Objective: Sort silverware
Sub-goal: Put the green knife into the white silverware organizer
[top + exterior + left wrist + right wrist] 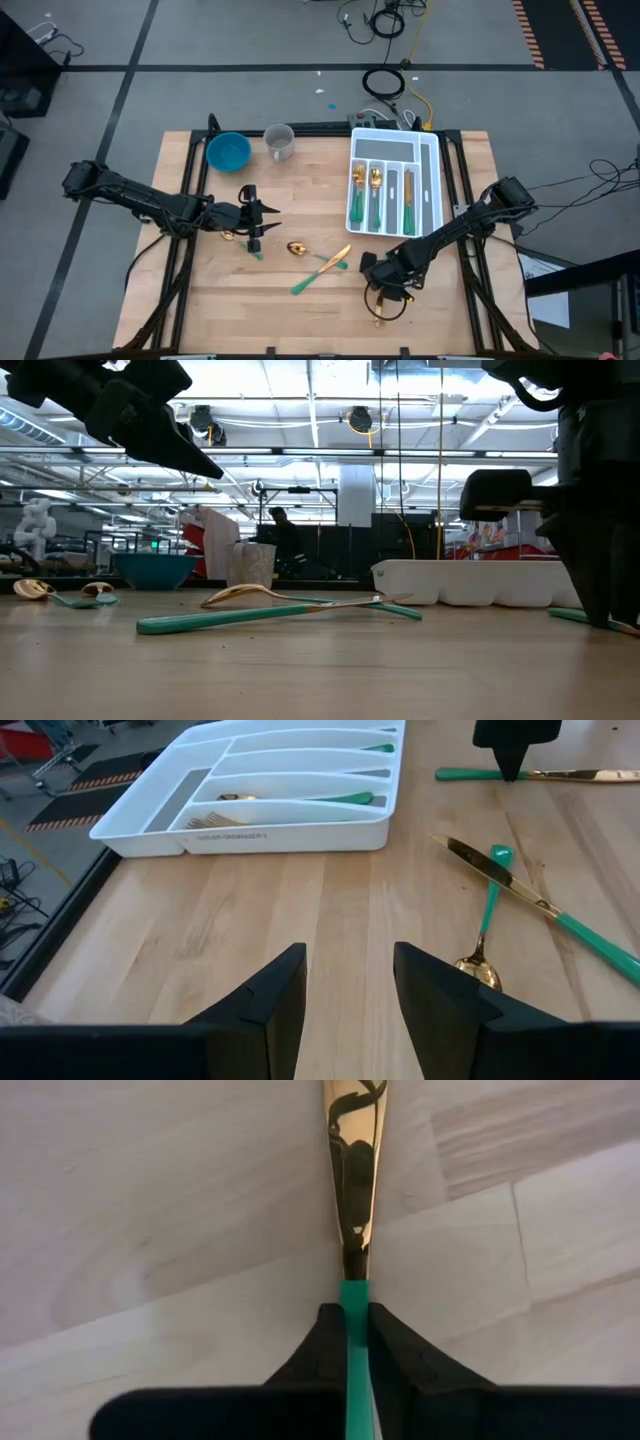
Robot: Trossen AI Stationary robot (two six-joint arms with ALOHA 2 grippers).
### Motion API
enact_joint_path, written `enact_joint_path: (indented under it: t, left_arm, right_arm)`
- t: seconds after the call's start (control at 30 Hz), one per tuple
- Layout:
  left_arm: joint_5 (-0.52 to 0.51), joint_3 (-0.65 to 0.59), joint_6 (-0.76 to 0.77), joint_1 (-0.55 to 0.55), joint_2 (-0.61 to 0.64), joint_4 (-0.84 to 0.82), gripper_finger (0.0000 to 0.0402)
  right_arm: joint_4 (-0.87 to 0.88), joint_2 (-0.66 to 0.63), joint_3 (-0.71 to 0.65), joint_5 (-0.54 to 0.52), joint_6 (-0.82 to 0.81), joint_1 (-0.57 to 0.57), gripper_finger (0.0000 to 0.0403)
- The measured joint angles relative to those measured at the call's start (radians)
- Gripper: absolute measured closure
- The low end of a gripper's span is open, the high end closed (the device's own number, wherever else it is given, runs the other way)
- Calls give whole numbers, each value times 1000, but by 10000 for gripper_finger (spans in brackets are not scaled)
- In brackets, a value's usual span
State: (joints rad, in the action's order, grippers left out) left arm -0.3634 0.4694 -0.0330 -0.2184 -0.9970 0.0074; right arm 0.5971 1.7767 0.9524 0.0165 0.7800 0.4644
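since the right gripper [357,1342] is pinched shut on the knife [355,1180] by its green handle, low on the table's near right, gold blade runs straight ahead; tray [430,180] sits beyond. left gripper [348,982] hovers open.

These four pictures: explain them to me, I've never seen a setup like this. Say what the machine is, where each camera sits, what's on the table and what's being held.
It is a robot with two dark arms working at a wooden table, sorting cutlery. One camera looks straight down, one sits at table-top level, and one rides on each wrist.

On the table: a white cutlery tray already holding several gold and green pieces, a blue bowl, a grey cup, and a loose knife crossing a spoon mid-table.

The right end effector, low near the table's front, has shut on the green handle of a gold-headed utensil. The left end effector is open and empty, above the table's left side, with more cutlery under it.
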Motion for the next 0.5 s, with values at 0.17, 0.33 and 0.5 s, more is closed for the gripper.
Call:
enact_joint_path:
  t: [0.17,0.33,0.5]
  left_arm:
    - [0,0,0,0,0,0,242]
    - [0,0,0,0,0,0,242]
    - [0,0,0,0,0,-1,242]
  right_arm:
    - [-3,-1,0,-6,-90,2,400]
    - [15,-12,18,-14,-174,3,401]
    - [37,-24,75,-44,-246,0,402]
